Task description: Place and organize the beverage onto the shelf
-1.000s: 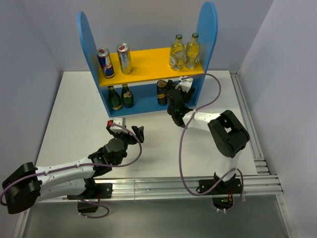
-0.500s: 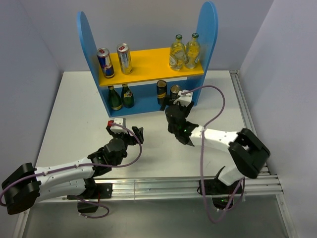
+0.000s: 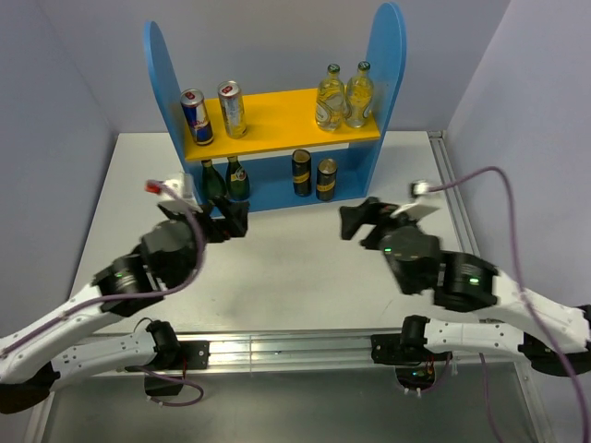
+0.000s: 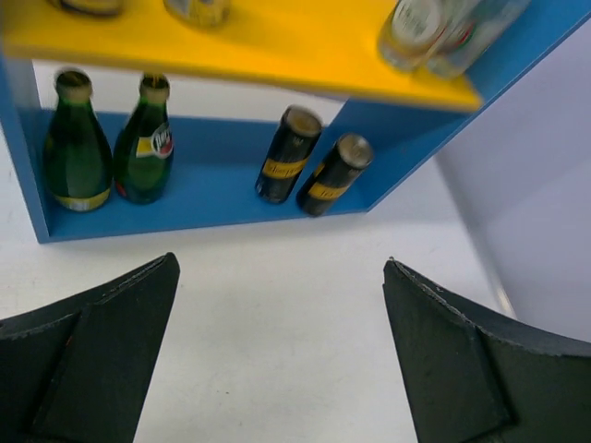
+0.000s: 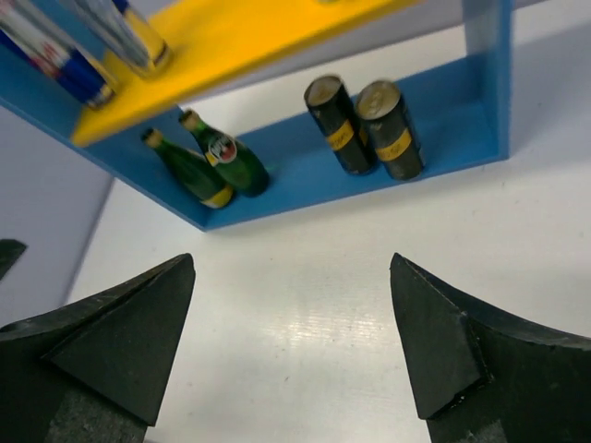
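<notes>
The blue shelf [image 3: 388, 55] stands at the back of the table. Its yellow upper board [image 3: 277, 115] holds two blue-and-silver cans [image 3: 197, 117] at the left and two clear glass bottles [image 3: 331, 97] at the right. Two black-and-gold cans [image 3: 314, 175] stand side by side on the blue lower level, also seen in the left wrist view [image 4: 288, 155] and the right wrist view [image 5: 338, 125]. My left gripper [image 3: 226, 221] [image 4: 281, 260] is open and empty in front of the shelf's left half. My right gripper [image 3: 365, 221] [image 5: 292, 258] is open and empty in front of its right half.
Two green bottles [image 3: 225, 181] stand at the left of the lower level, also seen from the left wrist [image 4: 74, 143]. Metal rails [image 3: 462, 212] run along the table's right and near edges. Grey walls close in both sides. A cable [image 3: 480, 175] loops over the right arm.
My right gripper has let go of the second black-and-gold can on the lower level and pulled back, open. Both arms have lifted; the left gripper moved left towards the shelf.
</notes>
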Robot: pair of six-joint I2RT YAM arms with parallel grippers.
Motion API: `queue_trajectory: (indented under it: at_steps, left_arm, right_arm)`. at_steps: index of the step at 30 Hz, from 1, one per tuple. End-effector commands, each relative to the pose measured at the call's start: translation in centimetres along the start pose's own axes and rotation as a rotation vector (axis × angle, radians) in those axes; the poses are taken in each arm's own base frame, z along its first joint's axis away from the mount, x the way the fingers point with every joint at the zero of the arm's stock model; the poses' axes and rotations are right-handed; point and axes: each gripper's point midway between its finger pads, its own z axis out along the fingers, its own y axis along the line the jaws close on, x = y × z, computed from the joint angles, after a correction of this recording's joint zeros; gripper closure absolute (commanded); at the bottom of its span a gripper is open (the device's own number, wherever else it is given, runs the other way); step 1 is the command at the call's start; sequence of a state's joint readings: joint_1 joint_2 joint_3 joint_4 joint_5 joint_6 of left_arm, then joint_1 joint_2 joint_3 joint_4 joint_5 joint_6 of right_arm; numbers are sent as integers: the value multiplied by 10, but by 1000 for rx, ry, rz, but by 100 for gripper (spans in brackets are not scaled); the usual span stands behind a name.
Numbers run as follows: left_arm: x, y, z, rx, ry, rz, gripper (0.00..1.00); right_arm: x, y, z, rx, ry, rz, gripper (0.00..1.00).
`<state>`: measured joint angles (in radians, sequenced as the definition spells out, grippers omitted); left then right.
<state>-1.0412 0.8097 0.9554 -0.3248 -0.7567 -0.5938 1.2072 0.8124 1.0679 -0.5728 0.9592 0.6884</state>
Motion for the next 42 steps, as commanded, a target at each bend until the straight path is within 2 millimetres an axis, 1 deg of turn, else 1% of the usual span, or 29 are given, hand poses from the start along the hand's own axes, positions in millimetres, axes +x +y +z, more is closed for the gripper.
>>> queue_trajectory:
  at_steps: [1, 2, 3, 4, 5, 7, 9, 14, 23, 31, 37, 40, 42]
  left_arm:
    - [-32, 16, -32, -24, 26, 23, 1]
    - [-42, 21, -36, -48, 8, 15, 1]
    - [-54, 24, -44, -55, -1, 10, 1]
    - [-59, 26, -46, -62, -10, 13, 1]
    - [-69, 30, -51, -74, -34, 9, 1]
    - [-73, 33, -54, -81, -40, 19, 1]
    - [-79, 33, -57, -73, -49, 10, 1]
    - [-81, 34, -57, -82, -56, 18, 1]
    - [-74, 29, -47, -86, -51, 37, 1]
    - [-74, 28, -44, -99, -57, 49, 1]
    - [-74, 32, -44, -114, -65, 51, 1]
    - [-73, 34, -43, -122, -69, 51, 1]
    - [-73, 35, -42, -130, -74, 49, 1]
  right_arm:
    - [-32, -48, -37, 51, 30, -56, 6]
    - [-45, -50, -45, 26, 27, -45, 2]
    - [-53, -53, -52, 1, 23, -24, 0]
    - [-57, -54, -56, -10, 24, -16, 0]
    - [-64, -61, -61, -13, 16, -10, 0]
    - [-73, -68, -67, -10, 1, 10, 0]
    - [-76, -74, -71, -12, -4, 12, 0]
    - [-76, -74, -74, -39, -2, 17, 0]
    - [-76, -63, -75, -92, 9, -6, 0]
    - [-75, -56, -73, -126, 1, -7, 0]
    - [-76, -55, -71, -120, -8, -12, 0]
    - [-77, -49, -70, -132, -9, -14, 0]
    - [-74, -49, -66, -104, -7, -38, 0]
